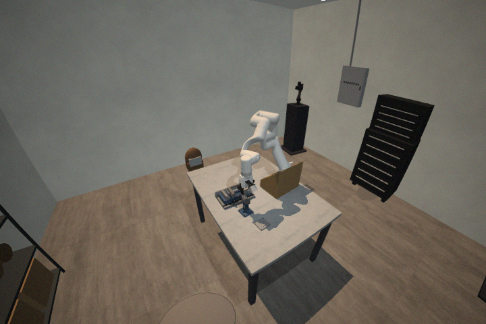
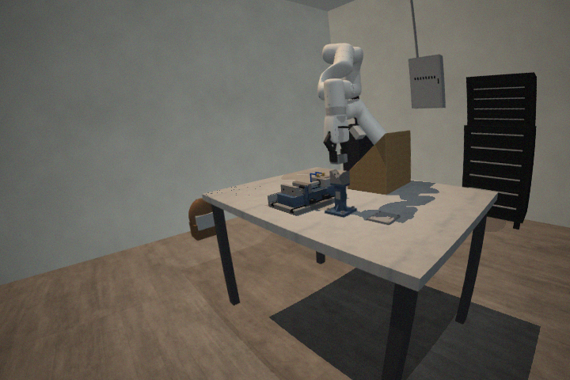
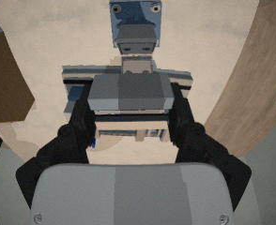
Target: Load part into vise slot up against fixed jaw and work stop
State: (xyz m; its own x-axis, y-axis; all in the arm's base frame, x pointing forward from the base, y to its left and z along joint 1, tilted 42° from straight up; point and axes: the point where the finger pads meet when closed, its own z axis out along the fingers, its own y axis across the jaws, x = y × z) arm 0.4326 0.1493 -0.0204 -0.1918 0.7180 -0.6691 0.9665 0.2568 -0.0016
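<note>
My gripper [image 3: 131,96] is shut on the grey block [image 3: 130,93], one black finger on each of its ends. It holds the block in the air [image 2: 340,157], above the table and apart from everything. In the wrist view the blue and grey vise [image 3: 129,127] lies right below the block, and the blue V-block [image 3: 136,30] stands just beyond it. In the exterior view the V-block [image 2: 340,192] stands under the gripper, with the vise [image 2: 301,195] to its left. The infeed plate [image 2: 383,218] lies bare to the right. I cannot tell which way the block's slot faces.
An open cardboard box [image 2: 381,163] stands on the table close in front of the arm's base, also seen in the top view [image 1: 281,178]. A black drawer cabinet [image 2: 500,143] stands by the right wall, away from the table.
</note>
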